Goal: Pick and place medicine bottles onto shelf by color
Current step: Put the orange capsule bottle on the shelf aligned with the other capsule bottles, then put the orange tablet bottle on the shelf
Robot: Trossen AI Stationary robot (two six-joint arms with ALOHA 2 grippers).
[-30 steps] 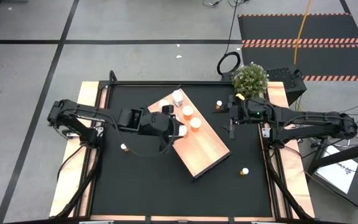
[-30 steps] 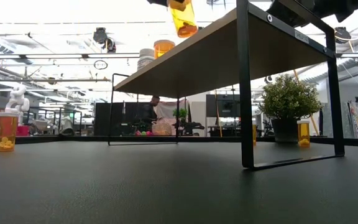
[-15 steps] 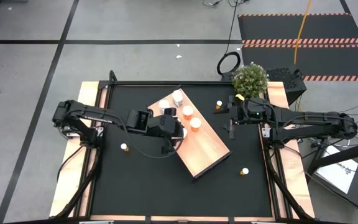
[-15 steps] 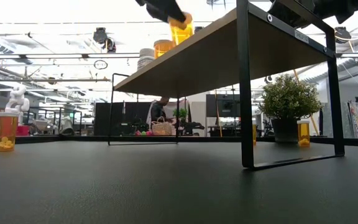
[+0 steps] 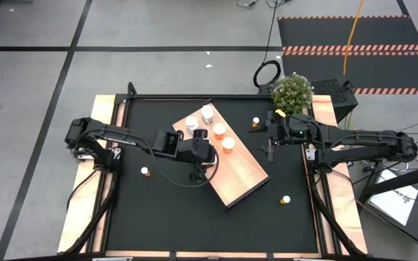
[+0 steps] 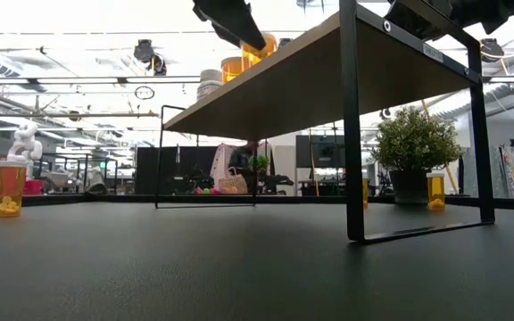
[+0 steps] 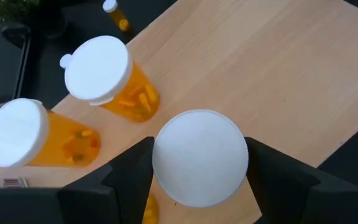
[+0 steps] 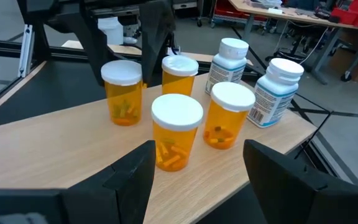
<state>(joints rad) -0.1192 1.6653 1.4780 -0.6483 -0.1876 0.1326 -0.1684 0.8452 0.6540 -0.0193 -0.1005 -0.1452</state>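
The light-wood shelf [image 5: 236,165] stands askew in the middle of the black table. On its far half stand two white bottles [image 8: 229,59] and three orange bottles with white caps [image 8: 176,130]. My left gripper [image 5: 207,152] hangs over the shelf's left edge, shut on a fourth orange bottle [image 8: 124,93], which stands beside the others. My right gripper [image 5: 269,139] waits open off the shelf's right side, with nothing between its fingers [image 8: 129,180]. My left gripper pinches the orange bottle's white cap [image 7: 199,155] between its two fingers [image 7: 135,165], one on either side of the rim. The fingers come slanting down from the table's left. The bottle stands upright with its base [image 8: 126,121] on the shelf.
Small orange bottles stand on the black table: one left of the shelf [image 5: 144,171], one near the right front [image 5: 286,199], one at the far right [image 5: 255,120]. A potted plant [image 5: 292,90] stands at the far right corner. The shelf's near half [image 5: 242,174] is bare wood.
My left gripper has gone down and toward the table's right with the orange bottle. The bottle hung tilted above the shelf's edge; now it stands upright on the shelf beside the other orange ones.
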